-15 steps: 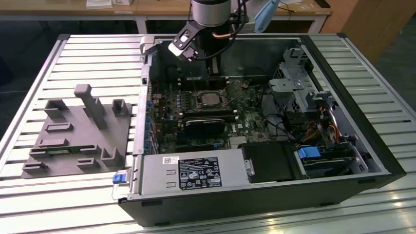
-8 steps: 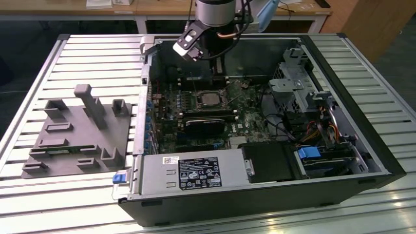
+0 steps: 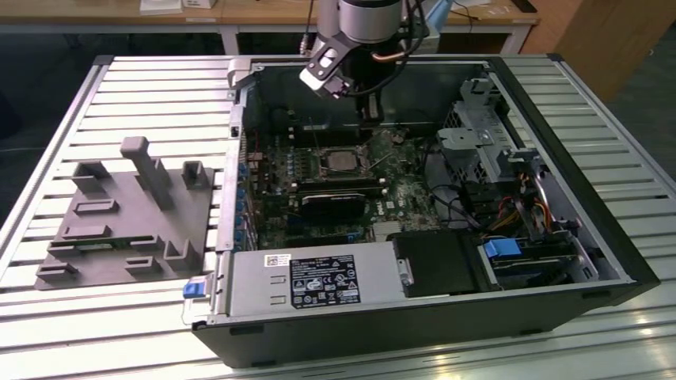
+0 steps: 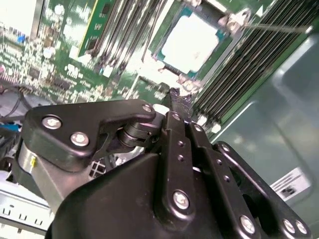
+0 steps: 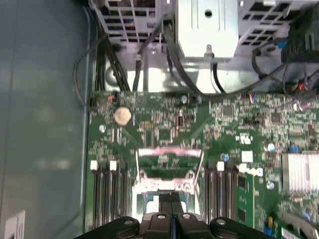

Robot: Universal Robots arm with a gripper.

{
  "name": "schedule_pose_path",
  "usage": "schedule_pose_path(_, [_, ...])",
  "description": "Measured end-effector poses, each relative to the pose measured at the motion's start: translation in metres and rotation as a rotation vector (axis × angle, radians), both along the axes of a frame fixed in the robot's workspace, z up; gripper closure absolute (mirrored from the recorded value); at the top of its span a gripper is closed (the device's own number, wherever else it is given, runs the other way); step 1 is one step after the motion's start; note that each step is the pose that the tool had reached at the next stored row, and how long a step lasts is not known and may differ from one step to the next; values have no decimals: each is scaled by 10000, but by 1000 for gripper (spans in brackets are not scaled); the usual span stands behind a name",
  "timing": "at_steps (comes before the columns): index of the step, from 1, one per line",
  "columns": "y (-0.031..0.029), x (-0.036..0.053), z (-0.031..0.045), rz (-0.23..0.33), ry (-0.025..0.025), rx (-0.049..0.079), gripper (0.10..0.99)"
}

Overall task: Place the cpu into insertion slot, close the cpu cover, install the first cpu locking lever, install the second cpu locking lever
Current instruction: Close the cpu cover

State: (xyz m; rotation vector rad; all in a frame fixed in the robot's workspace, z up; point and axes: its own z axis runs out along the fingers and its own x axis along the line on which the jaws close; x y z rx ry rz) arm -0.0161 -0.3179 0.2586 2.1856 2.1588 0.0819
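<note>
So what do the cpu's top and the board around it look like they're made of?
The cpu top looks like metal: pale silver-grey with a dull, matte sheen. The circuit board looks like green lacquered laminate, probably fibreglass, dotted with shiny solder points and small components.
</note>
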Motion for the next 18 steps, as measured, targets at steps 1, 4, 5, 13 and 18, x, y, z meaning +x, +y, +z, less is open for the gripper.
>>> schedule_pose_path(1, [0, 34, 0, 0, 0, 0, 984])
schedule_pose_path(4, [2, 137, 0, -1, 0, 1, 984])
schedule_pose_path(5, [2, 171, 0, 1, 0, 2, 984])
schedule_pose_path(13, [9, 420, 0, 0, 1, -1, 984])
schedule_pose_path(18, [13, 570, -1, 2, 0, 1, 984])
